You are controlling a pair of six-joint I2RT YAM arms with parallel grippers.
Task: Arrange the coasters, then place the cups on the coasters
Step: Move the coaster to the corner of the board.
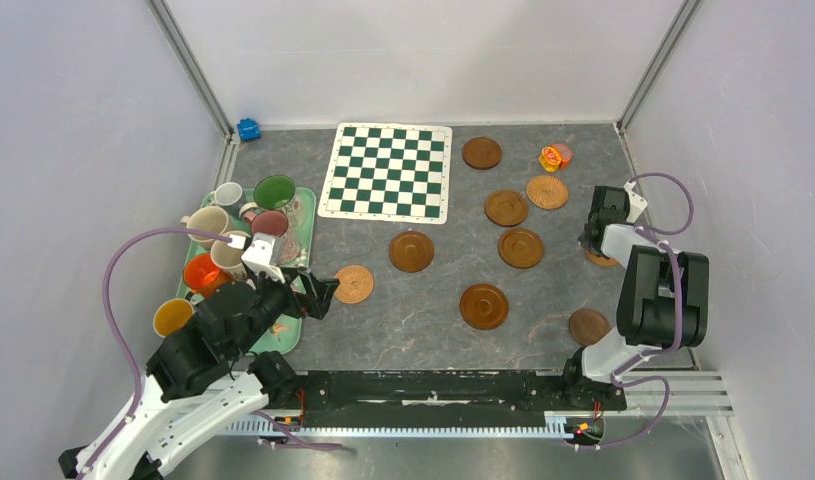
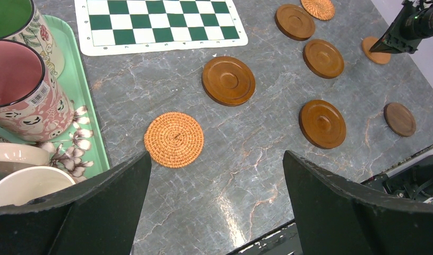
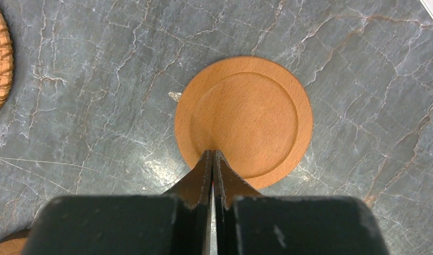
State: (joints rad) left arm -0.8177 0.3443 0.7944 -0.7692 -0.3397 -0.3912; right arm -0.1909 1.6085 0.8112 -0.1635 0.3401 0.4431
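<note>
The right pincer (image 3: 212, 155) is pressed together over the near edge of a pale coaster (image 3: 246, 109). The left pincer (image 2: 215, 159) is held apart; a woven coaster (image 2: 173, 139) is seen just ahead, cups (image 2: 23, 95) to its left.

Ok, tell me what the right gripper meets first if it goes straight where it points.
Probably the light wooden coaster: the shut right gripper aims its tips at that disc's near part. Whether they touch it is unclear.
</note>
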